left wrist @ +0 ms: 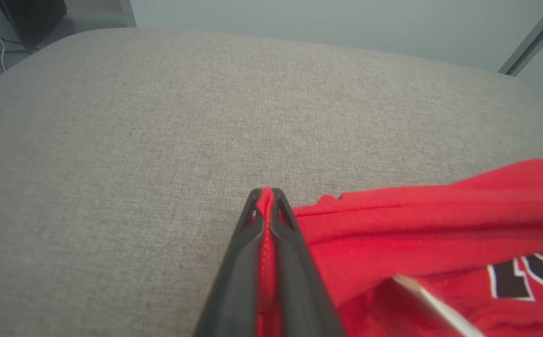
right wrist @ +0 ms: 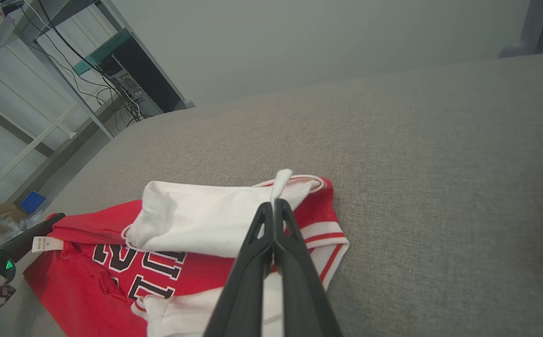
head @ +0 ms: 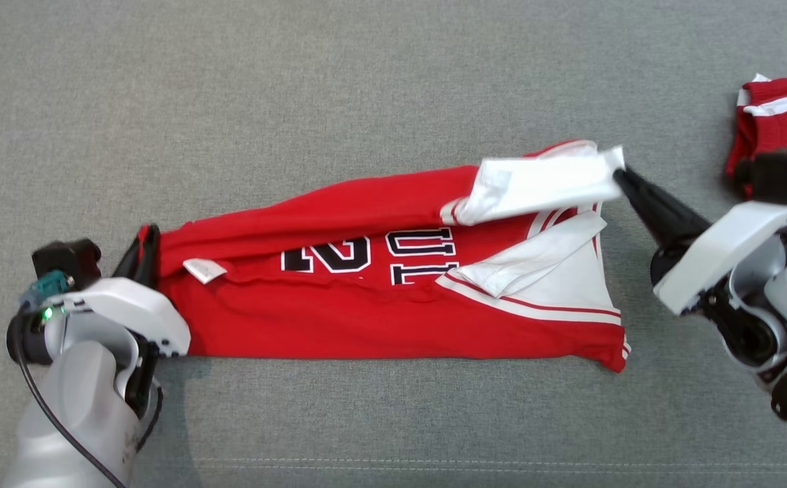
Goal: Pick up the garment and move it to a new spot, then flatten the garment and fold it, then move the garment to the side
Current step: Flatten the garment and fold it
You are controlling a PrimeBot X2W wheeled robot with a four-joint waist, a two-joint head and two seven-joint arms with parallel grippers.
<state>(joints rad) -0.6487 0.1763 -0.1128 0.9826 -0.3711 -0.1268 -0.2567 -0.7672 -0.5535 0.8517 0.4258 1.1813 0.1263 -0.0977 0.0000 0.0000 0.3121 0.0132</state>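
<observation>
Near right hand (head: 620, 175) lies 2nd red garment (head: 783, 125) — it & left hand (head: 148, 235) clamp jersey (head: 339, 312) ends.

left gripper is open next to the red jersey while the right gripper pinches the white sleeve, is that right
Not quite. The left gripper is shut on the edge of the red jersey, not open beside it; the left wrist view shows red cloth clamped between its fingers. The right gripper does pinch the white sleeve.

Lab: metal racks (right wrist: 32, 140), cables (right wrist: 128, 108), computer tower (right wrist: 152, 79)
</observation>
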